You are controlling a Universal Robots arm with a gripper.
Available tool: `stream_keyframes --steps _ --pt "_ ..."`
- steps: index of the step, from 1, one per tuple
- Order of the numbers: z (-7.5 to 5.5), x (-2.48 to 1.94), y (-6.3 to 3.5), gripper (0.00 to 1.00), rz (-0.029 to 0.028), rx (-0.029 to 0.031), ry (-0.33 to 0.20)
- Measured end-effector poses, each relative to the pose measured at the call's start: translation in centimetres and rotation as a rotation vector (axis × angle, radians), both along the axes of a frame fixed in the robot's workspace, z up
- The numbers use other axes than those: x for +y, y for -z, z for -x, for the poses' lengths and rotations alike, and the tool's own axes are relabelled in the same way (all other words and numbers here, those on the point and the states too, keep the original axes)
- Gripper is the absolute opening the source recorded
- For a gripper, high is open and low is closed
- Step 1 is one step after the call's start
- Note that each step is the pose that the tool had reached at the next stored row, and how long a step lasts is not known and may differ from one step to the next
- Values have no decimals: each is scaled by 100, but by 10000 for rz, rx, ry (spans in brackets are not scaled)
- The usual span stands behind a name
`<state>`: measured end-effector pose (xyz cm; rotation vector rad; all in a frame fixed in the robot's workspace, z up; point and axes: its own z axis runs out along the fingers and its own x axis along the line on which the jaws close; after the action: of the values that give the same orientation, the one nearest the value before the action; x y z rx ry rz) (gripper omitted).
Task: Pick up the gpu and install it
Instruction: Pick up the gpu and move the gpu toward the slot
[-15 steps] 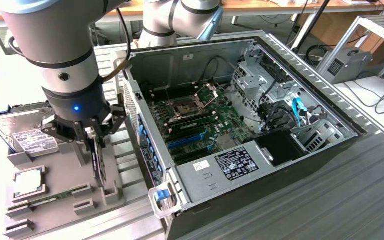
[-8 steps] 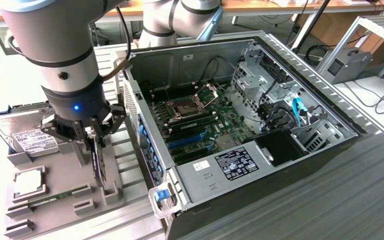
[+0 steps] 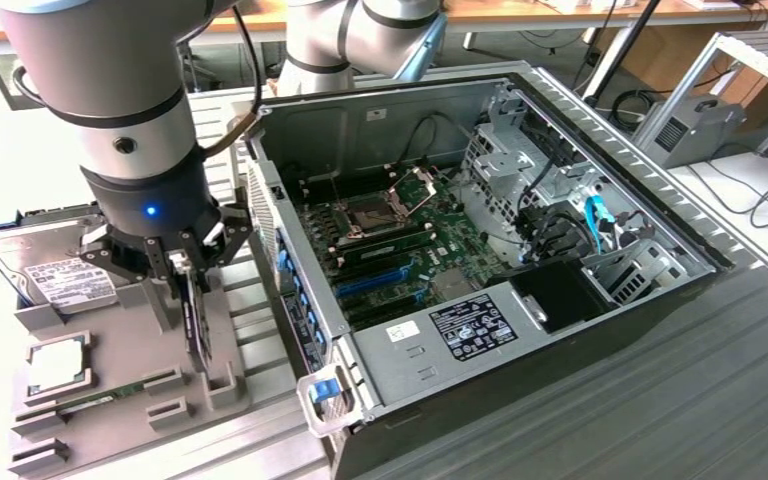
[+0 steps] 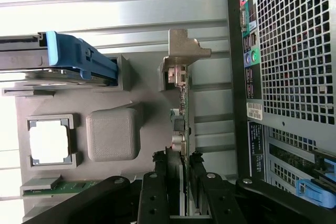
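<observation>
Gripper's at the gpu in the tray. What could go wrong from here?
1. The gpu stands on edge in the gray tray's supports, with the gripper over it. A lift that isn't straight could bind or tilt the card.
2. The computer case wall is right beside the tray, so swinging the card across could clip it.
3. The hard drive lies close on the other side, so sideways drift may bump it.
</observation>
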<state>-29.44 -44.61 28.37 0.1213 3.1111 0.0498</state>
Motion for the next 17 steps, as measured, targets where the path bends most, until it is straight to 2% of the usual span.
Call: stream_keyframes --steps 4,6,17 --pt "0 0 -7 29 0 0 1" --pt "0 0 -67 29 1 1 0" --pt "0 0 -82 29 0 0 1"
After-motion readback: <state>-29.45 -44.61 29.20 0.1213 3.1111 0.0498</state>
